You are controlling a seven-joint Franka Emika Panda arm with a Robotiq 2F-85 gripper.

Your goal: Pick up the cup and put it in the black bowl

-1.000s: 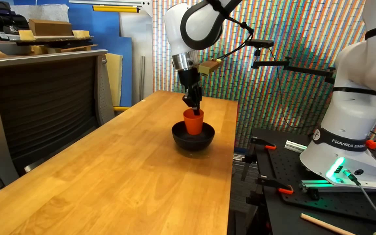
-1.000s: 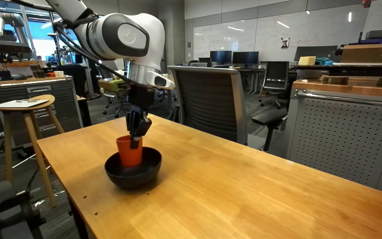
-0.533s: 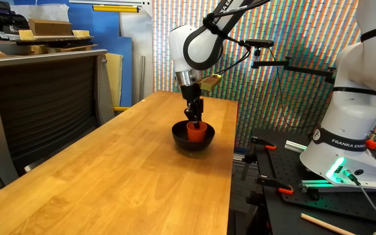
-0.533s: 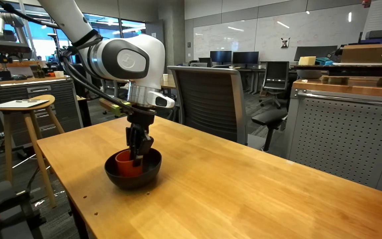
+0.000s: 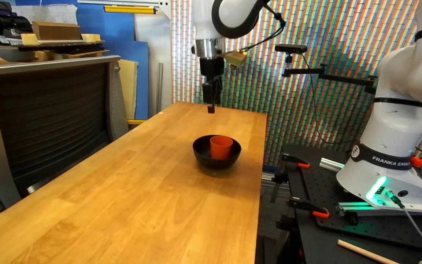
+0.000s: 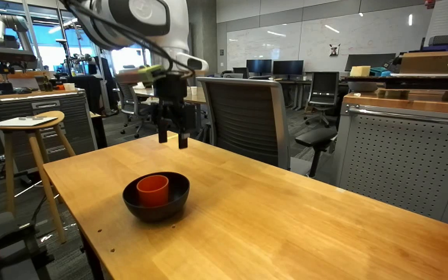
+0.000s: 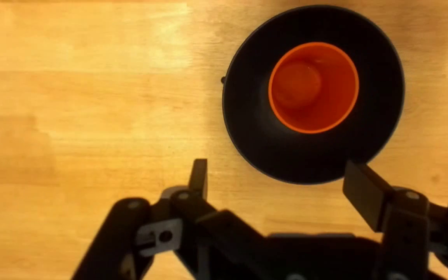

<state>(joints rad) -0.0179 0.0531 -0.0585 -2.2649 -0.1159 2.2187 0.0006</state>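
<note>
The orange-red cup (image 5: 221, 147) stands upright inside the black bowl (image 5: 203, 154), as both exterior views show. Seen from above in the wrist view, the cup (image 7: 313, 87) sits near the bowl's middle, with the dark inside of the bowl (image 7: 305, 159) all around it. My gripper (image 6: 173, 143) hangs well above the table, apart from cup and bowl. Its fingers (image 7: 366, 194) are spread wide in the wrist view and nothing is between them. The cup's base and its contact with the bowl are hidden by the bowl's wall in the exterior views.
The bowl rests on a wooden table (image 6: 278, 217), close to one long edge. A high-backed office chair (image 6: 247, 120) stands against the opposite side. Beyond the near edge is the black mounting bench (image 5: 328, 227) with the robot's base.
A second ago the gripper held the cup by its rim over the bowl. It lowered the cup into the bowl, let go, opened and rose away, leaving the cup behind.
</note>
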